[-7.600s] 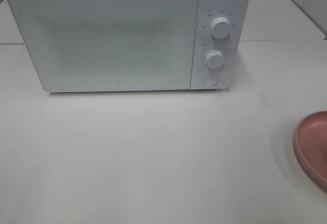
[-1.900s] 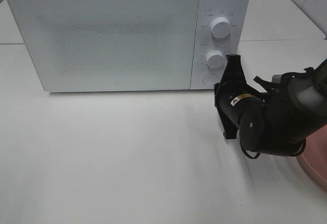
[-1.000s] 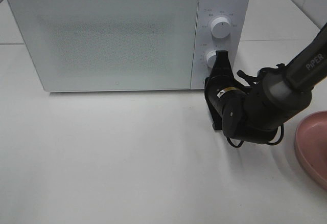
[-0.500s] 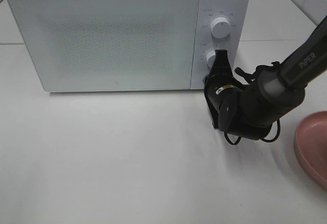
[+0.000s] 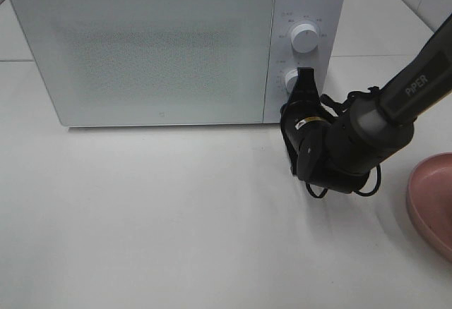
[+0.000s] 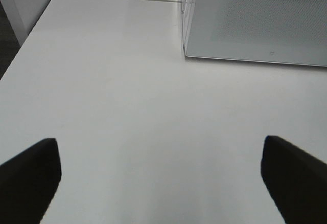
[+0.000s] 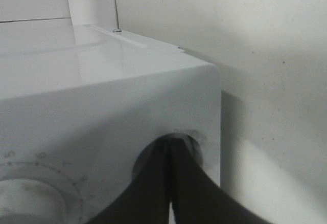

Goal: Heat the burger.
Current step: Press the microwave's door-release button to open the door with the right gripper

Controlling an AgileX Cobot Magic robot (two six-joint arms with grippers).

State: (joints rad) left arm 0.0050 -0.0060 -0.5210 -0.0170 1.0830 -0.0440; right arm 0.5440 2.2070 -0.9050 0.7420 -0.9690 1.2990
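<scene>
White table (image 5: 176,217) carries a closed microwave (image 5: 141,55); pink plate (image 5: 432,203) lies far right; right claw (image 7: 171,147), pinched closed and empty, touches the round button (image 7: 195,143); left claw (image 6: 162,175) gapes wide, empty.

Right end effector (image 5: 305,76) newly at button (image 7: 195,147)

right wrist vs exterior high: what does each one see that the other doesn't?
Only right wrist: the round button, with the right gripper's shut fingers tipped right at it. From above, the gripper hides that button.
Only exterior high: the microwave door, upper dial, pink plate and right arm.
Both: the control panel, the lower dial and the right gripper.
</scene>
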